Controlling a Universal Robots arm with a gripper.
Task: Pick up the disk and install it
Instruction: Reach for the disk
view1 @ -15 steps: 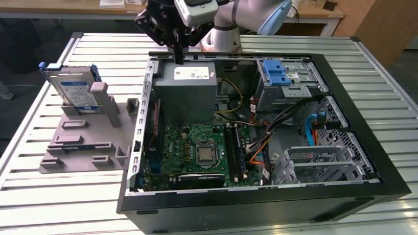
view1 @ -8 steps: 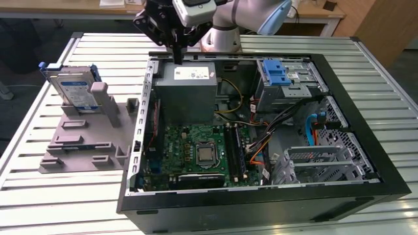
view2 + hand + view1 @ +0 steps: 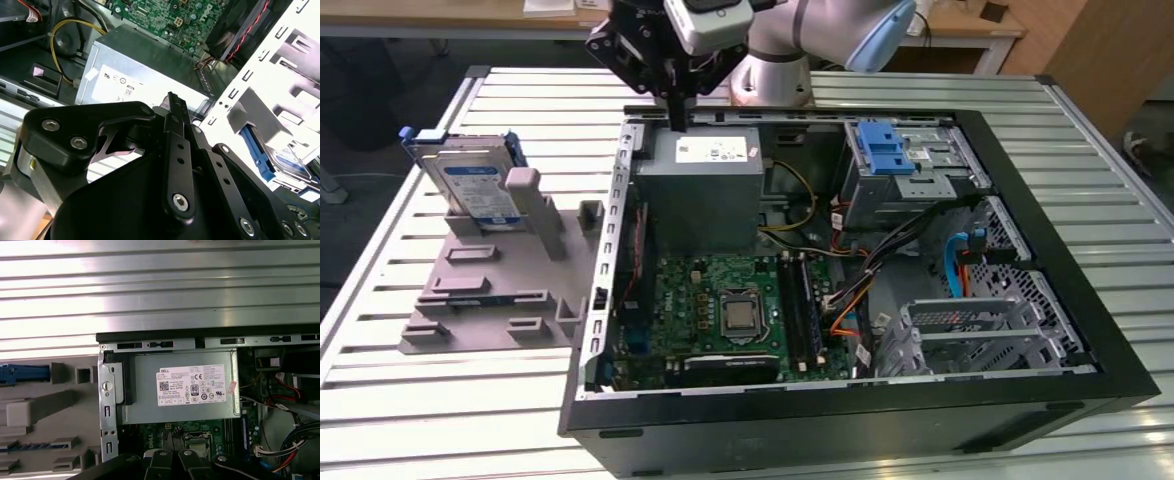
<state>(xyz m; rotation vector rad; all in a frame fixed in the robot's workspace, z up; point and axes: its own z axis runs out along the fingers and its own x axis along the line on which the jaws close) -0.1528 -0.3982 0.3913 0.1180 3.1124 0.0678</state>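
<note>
My gripper point(image 3: 682, 124) hangs over the far rim of the case point(image 3: 854, 425), just above the grey box point(image 3: 700, 195). The fingers are together with nothing between them. In the second wrist view my own linkage blocks much of the scene, and the fingertips point(image 3: 173, 100) are seen edge-on. The disk point(image 3: 470, 188) stands upright in the grey stand point(image 3: 494, 285) on the table point(image 3: 400, 400). It is outside the case at the exterior view's left, well apart from me. The stand's post hides part of its label. In the first wrist view its blue frame point(image 3: 25, 374) is cut off at the picture edge.
</note>
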